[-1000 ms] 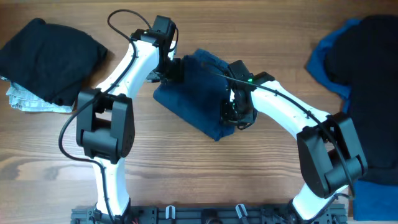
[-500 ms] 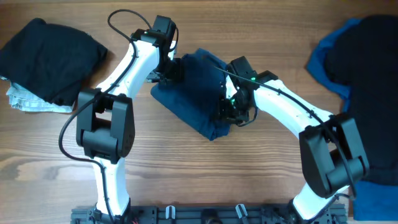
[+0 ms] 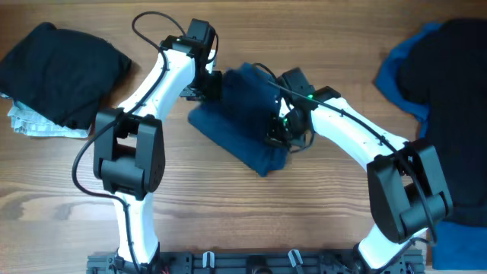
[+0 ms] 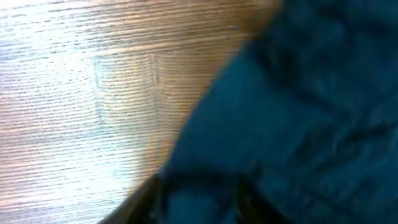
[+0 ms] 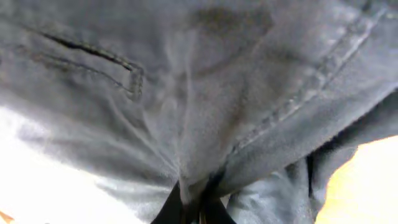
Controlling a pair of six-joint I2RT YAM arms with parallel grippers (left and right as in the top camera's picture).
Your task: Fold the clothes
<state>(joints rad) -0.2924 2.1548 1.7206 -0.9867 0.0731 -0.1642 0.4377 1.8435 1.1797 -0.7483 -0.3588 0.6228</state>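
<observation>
A dark blue garment (image 3: 236,114) lies bunched in the middle of the wooden table (image 3: 228,217). My left gripper (image 3: 213,85) sits at its upper left edge. In the left wrist view the gripper (image 4: 196,202) has a fold of the blue cloth (image 4: 298,93) filling the gap between its dark fingers (image 4: 146,200). My right gripper (image 3: 278,137) presses on the garment's right side. In the right wrist view the gripper (image 5: 198,205) is shut, pinching a thin ridge of the fabric (image 5: 199,81) below a pocket slit and a seam.
A folded black garment (image 3: 57,72) rests on a pale one (image 3: 30,122) at the far left. At the far right lies a pile of blue cloth (image 3: 396,65) and black cloth (image 3: 456,99), reaching past the table's edge.
My right gripper slid a little left across the garment and closed on a pinch of cloth. My left gripper's jaws narrowed on the garment's edge. The garment's lower corner shifted slightly.
</observation>
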